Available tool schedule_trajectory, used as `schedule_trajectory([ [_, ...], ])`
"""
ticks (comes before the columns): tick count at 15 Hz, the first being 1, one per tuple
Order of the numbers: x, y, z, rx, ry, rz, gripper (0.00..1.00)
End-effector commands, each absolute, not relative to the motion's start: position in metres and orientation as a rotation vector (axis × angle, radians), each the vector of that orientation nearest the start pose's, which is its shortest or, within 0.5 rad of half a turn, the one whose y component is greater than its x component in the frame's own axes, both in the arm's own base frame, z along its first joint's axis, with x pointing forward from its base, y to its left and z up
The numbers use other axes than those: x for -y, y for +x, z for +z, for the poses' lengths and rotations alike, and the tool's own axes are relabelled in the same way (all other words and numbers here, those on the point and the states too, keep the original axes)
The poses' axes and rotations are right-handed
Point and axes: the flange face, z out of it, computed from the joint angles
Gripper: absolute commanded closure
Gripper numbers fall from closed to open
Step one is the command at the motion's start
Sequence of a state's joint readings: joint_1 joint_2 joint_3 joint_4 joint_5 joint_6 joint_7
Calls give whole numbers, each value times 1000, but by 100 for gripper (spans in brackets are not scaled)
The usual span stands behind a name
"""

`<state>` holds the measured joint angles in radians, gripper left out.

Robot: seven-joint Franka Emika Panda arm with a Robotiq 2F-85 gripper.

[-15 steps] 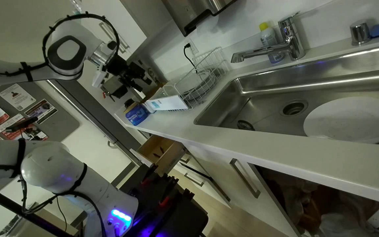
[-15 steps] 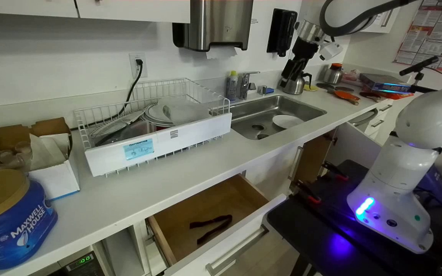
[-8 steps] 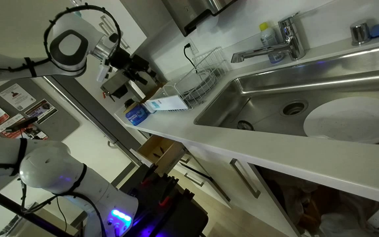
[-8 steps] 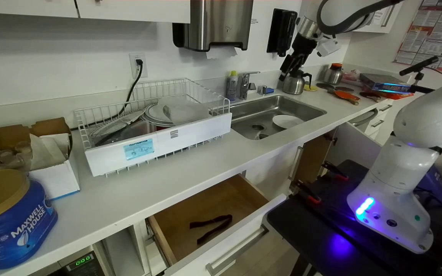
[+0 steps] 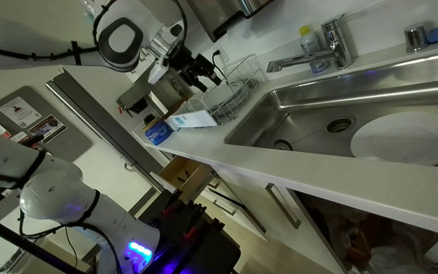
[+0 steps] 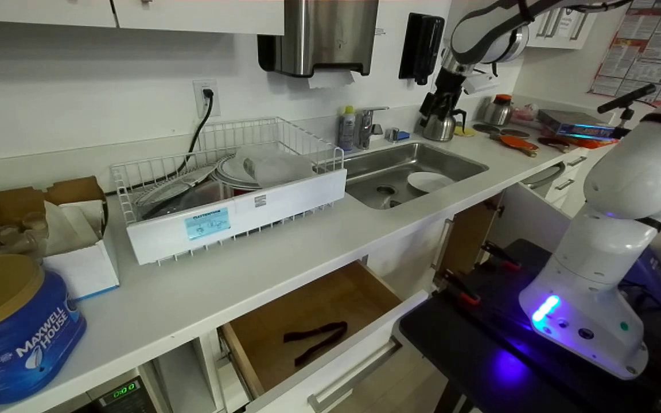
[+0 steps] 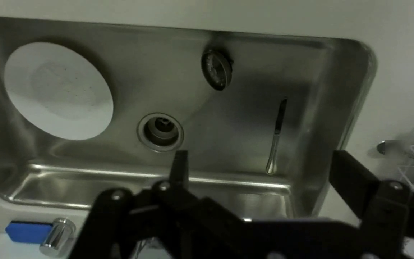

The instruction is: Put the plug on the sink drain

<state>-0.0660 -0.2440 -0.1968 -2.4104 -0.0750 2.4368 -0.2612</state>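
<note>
In the wrist view we see the plug above the middle of the frame, a round, dark-rimmed metal piece tipped up on a slant, its face turned to the left. The sink drain sits left of centre, a ringed metal opening, uncovered; we find the plug apart from it, up and to the right.

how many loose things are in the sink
3 visible, in the wrist view: plate at left, plug at upper centre, knife right of centre. The gripper covers part of that view, so more may be hidden.
</note>
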Motion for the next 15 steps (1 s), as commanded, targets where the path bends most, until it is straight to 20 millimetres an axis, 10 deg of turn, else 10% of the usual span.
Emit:
schedule_trajectory([
  [1,174,495,403,83,-3117,-306,0],
  [6,215,509,364,116,-2935,-251,0],
  [15,208,506,360,168,-2922,-207,0],
])
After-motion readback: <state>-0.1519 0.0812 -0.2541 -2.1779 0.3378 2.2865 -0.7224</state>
